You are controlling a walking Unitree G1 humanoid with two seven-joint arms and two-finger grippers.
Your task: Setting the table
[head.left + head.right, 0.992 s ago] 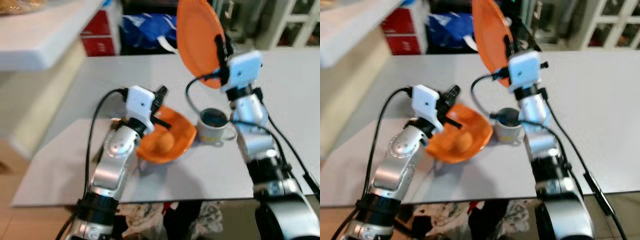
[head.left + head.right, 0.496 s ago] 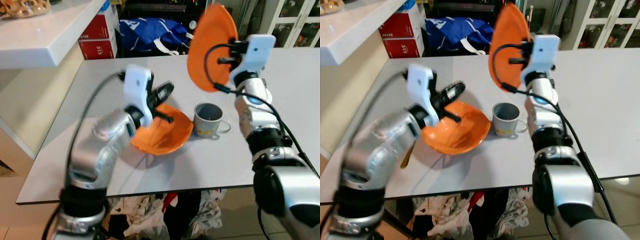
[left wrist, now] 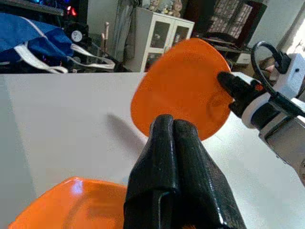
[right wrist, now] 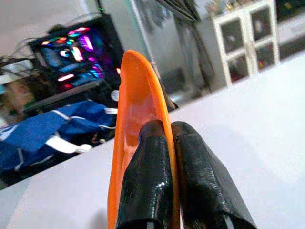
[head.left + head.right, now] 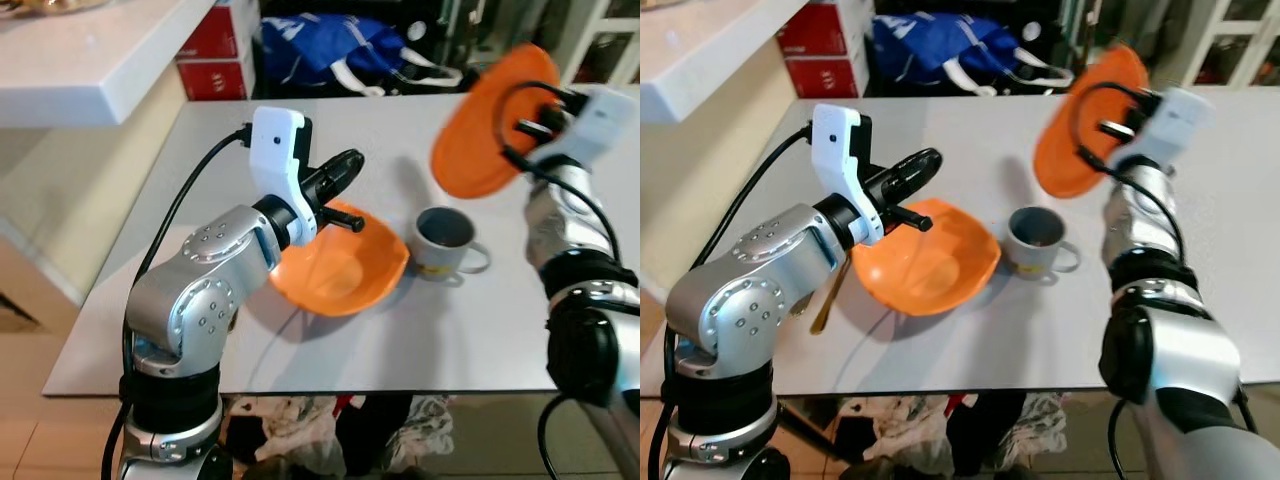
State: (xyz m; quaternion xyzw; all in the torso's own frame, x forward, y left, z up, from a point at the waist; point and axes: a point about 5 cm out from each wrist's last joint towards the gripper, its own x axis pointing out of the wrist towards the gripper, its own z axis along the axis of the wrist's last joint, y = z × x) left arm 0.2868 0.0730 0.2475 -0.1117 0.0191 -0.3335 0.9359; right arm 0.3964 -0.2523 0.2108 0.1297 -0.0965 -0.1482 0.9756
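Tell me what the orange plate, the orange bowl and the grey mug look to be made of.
The thin round orange plate, clamped in the right pincer, looks like matte plastic: uniform colour, thin rim, soft sheen. The shallow orange bowl below the left pincer looks like the same plastic, slightly glossier, with small highlights. The grey handled mug may be ceramic or enamelled metal; its dull surface leaves that open.

An orange bowl [image 5: 345, 272] sat upright on the grey bench [image 5: 300, 150], its rim wavy and its inside bare. Just beside the bowl, on the side toward the right arm, stood a grey mug [image 5: 444, 240], its handle turned away from the bowl. Beyond the mug, an orange plate [image 5: 490, 125] was held on edge above the bench, pinched at its rim by the right claw [image 4: 167, 157].
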